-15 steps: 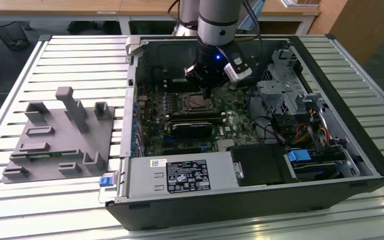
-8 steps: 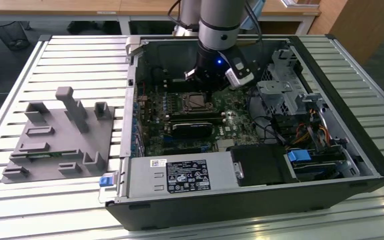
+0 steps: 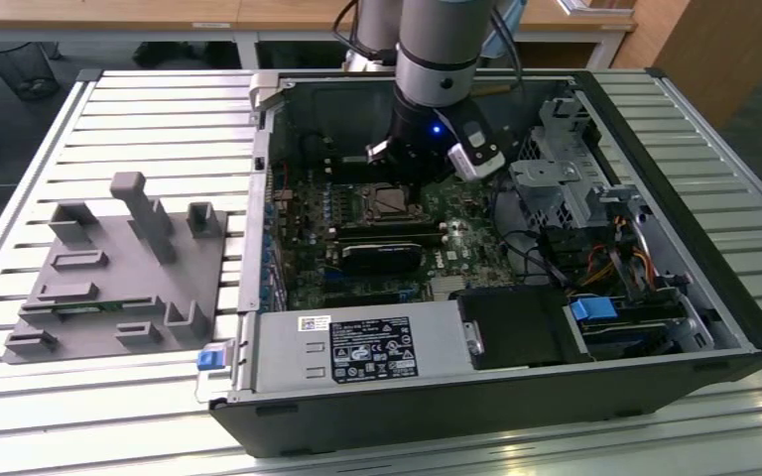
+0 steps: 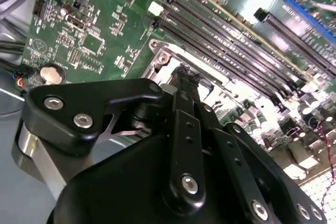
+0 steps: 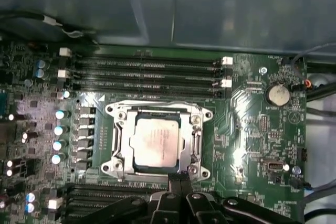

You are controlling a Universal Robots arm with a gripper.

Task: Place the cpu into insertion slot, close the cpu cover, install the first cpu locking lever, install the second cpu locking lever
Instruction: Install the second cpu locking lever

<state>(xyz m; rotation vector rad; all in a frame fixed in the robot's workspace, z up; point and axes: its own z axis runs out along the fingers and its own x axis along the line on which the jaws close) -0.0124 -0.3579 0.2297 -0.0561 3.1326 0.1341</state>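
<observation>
An open black computer case (image 3: 698,297) lay on a slatted white metal table (image 3: 156,109) and filled the centre and right of the exterior view. To the exterior view's left, a grey plastic fixture (image 3: 116,278) with upright posts stood on the table, close beside the case. Inside the case, the green motherboard (image 3: 354,228) covered the middle. The grey robot arm (image 3: 435,59) came down from the upper centre of the exterior view into the case.

The black gripper (image 5: 179,178) was at the lower centre of the first wrist view, its fingers (image 4: 186,80) drawn together to a narrow tip with nothing between them. The tip was at the edge of the silver-grey metal cpu cover (image 5: 195,148), but contact could not be judged.

The cover lay flat over the insertion slot (image 5: 157,144). In its cut-out, the silvery square cpu (image 5: 155,140) sat in the slot, in the centre of the first wrist view. In the exterior view this slot (image 3: 387,202) appeared just below the arm.
</observation>
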